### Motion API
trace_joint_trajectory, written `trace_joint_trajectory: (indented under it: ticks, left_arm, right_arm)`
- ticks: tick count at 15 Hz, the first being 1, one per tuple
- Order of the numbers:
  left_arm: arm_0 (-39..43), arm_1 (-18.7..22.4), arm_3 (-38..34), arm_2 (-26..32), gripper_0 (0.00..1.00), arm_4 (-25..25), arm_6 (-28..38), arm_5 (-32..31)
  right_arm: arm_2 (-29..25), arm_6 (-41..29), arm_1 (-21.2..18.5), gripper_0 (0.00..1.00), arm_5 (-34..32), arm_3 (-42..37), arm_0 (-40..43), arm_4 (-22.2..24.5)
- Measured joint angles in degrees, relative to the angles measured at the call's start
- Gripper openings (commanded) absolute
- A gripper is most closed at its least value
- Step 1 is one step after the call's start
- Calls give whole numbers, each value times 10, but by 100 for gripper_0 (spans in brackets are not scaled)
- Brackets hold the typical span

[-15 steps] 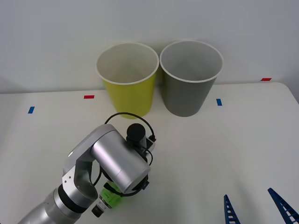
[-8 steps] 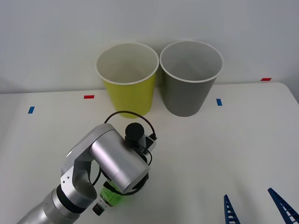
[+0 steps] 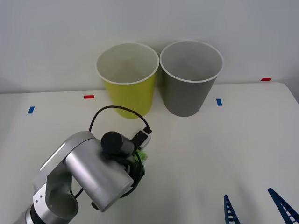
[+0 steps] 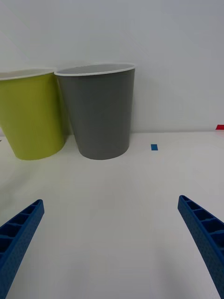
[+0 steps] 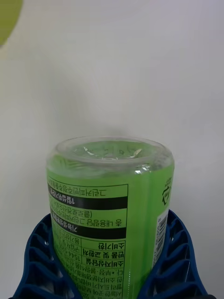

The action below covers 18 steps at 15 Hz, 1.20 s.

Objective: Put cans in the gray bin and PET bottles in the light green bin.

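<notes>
My left gripper (image 5: 109, 224) is shut on the PET bottle (image 5: 109, 205), a slim bottle with a bright green label, its clear base pointing away from the wrist. In the front view the left arm's silver wrist covers the gripper, and a sliver of the green bottle (image 3: 140, 156) shows at its far side, in front of the light green bin (image 3: 127, 79). The gray bin (image 3: 190, 81) stands right beside that bin. My right gripper (image 3: 256, 212) waits open at the near right edge, facing the light green bin (image 4: 30, 114) and the gray bin (image 4: 100, 112). Cans are out of view.
The white table (image 3: 224, 149) carries small tape marks: red (image 3: 88, 97) and blue (image 3: 31, 110) at the left, blue (image 3: 219, 101) and red (image 3: 266, 79) at the right. A white wall rises right behind the bins.
The left wrist has swung round and risen higher over the table, carrying the bottle up with it. The right arm has not moved.
</notes>
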Motion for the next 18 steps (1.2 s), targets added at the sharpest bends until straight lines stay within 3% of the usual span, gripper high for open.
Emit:
trace_joint_trajectory:
  ticks: [4,7,14,18]
  left_arm:
    - [58,-14,-97,62,0,-6,-86,-11]
    - [82,-25,-147,91,0,2,-100,-32]
    - [93,-14,-192,178,0,113,-119,-79]
    - [93,-15,-214,260,0,200,-183,-136]
  right_arm:
    - [0,0,0,100,0,0,0,0]
    - [0,0,0,100,0,0,0,0]
    - [0,0,0,100,0,0,0,0]
    - [0,0,0,100,0,0,0,0]
